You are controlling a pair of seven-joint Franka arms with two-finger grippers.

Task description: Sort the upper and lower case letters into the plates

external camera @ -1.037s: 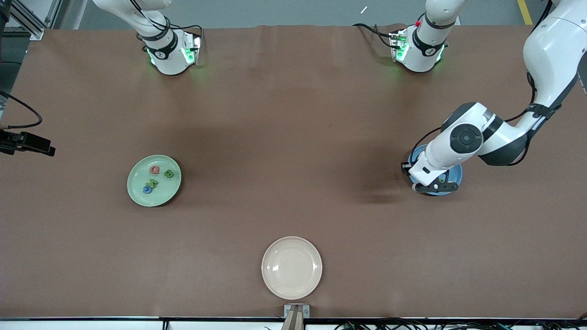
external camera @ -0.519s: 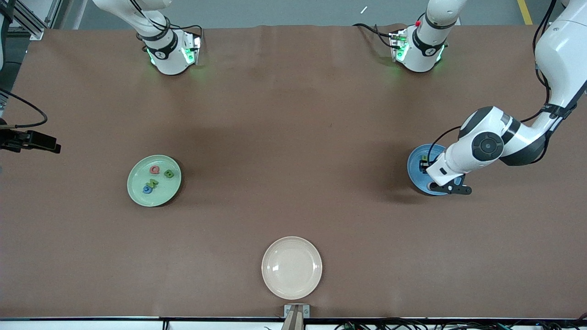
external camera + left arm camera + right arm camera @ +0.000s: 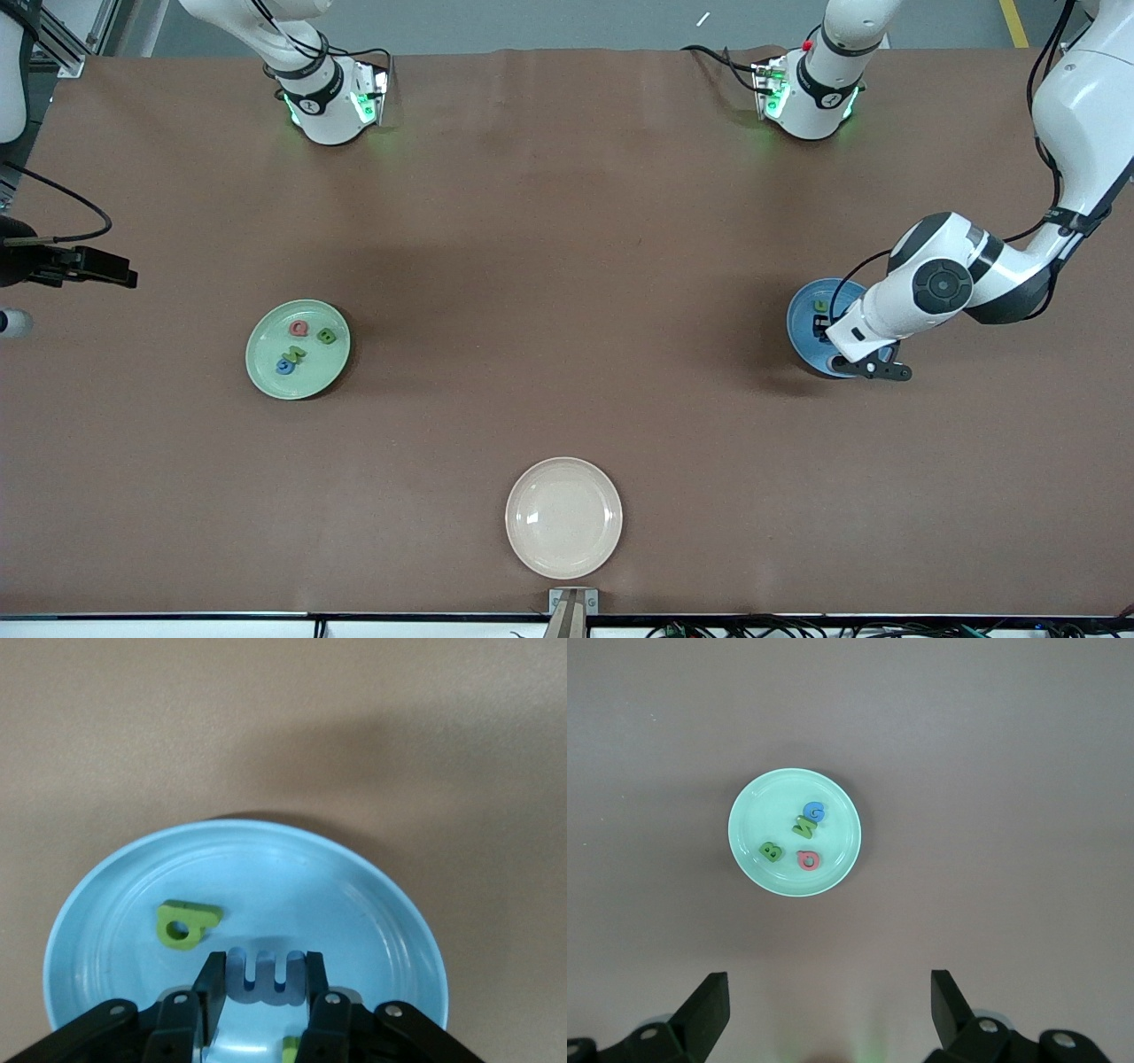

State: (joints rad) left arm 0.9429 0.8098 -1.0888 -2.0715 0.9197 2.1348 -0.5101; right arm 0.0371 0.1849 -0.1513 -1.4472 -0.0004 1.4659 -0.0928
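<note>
- so, the pale green plate [image 3: 298,349] sits toward the right arm's end of the surface [image 3: 549,266]; in it lie four capitals close together: red Q [image 3: 299,329], green B [image 3: 326,336], green N [image 3: 294,354] and blue G [image 3: 284,366]; the N lies slantwise between the others
- the blue plate [image 3: 804,330] sits toward the left arm's end; in the left wrist view it holds a green letter with a round hole [image 3: 186,922], lying flat, and a scrap of another green letter [image 3: 290,1047] at the picture's edge, too hidden to read
- the cream-white plate [image 3: 563,517] lies nearest the front camera, with nothing in it
- the left end effector [image 3: 264,979] is low over the blue plate, its fingers [image 3: 209,985] narrowed on a blue letter [image 3: 264,976] lying flat between them, its slots pointing up in that view; which letter it is i cannot tell
- the right end effector [image 3: 829,1005] waits high over the surface, fingers spread wide and holding nothing
</note>
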